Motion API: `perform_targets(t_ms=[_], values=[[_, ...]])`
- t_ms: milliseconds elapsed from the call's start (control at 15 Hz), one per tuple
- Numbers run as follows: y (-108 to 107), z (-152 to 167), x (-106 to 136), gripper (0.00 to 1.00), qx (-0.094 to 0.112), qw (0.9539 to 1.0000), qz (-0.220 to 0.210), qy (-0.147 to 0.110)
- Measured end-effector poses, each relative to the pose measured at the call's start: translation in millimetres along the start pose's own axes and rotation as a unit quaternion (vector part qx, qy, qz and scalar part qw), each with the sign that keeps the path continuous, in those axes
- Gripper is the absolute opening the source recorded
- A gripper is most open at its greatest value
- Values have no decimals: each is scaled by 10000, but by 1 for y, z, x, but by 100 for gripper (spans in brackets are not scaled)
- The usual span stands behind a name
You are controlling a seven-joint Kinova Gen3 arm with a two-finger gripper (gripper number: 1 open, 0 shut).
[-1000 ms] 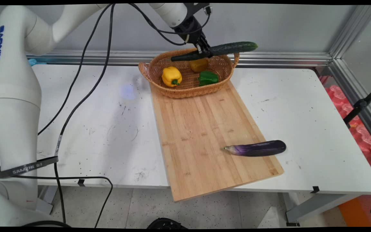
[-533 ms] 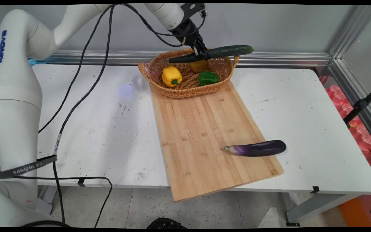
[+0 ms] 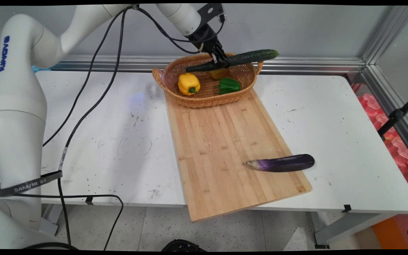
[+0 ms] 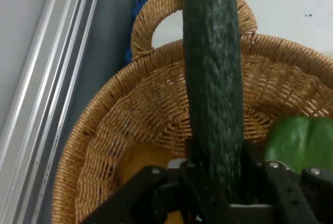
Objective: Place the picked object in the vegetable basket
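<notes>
Across the white worktop point(image 3: 331, 117), scuffed and speckled with dark marks, lies a long board point(image 3: 225, 148) of pale wood strips, set at a slant with its near end hanging over the worktop's front edge. At the board's far end sits an oval basket point(image 3: 175, 76) of tan woven wicker with a loop handle at each end; its near side rests on the board. Above the basket's far rim hangs the black hand point(image 3: 219, 60), clamped on a cucumber point(image 3: 257, 55). This cucumber is long, dark green and bumpy-skinned, held near its middle and roughly level, its right end tipped a little upward and reaching out past the basket's right handle, its left end over the inside of the basket. From the hand's own camera the cucumber point(image 4: 213, 78) runs straight up between the fingers point(image 4: 281, 182), which press against its sides, with the weave of the basket point(image 4: 114, 146) below it. On the board's near right part lies a smooth, glossy purple eggplant point(image 3: 282, 163), well apart from the hand, its thick end overhanging the board's right edge. Inside the basket are a yellow pepper point(image 3: 188, 84) on the left, a green pepper point(image 3: 229, 85) on the right, and a small dull-yellow fruit point(image 3: 219, 73) just under the hand, partly hidden by the cucumber.
</notes>
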Motion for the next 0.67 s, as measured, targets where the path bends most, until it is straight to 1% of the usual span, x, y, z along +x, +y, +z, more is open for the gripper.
perform_targets(t_ms=[200, 267, 667], values=[[-1, 1, -1, 0, -13, 10000, -3, 12], [-2, 1, -1, 100, -18, 10000, -1, 14], [-3, -6, 3, 100, -32, 10000, 25, 31]])
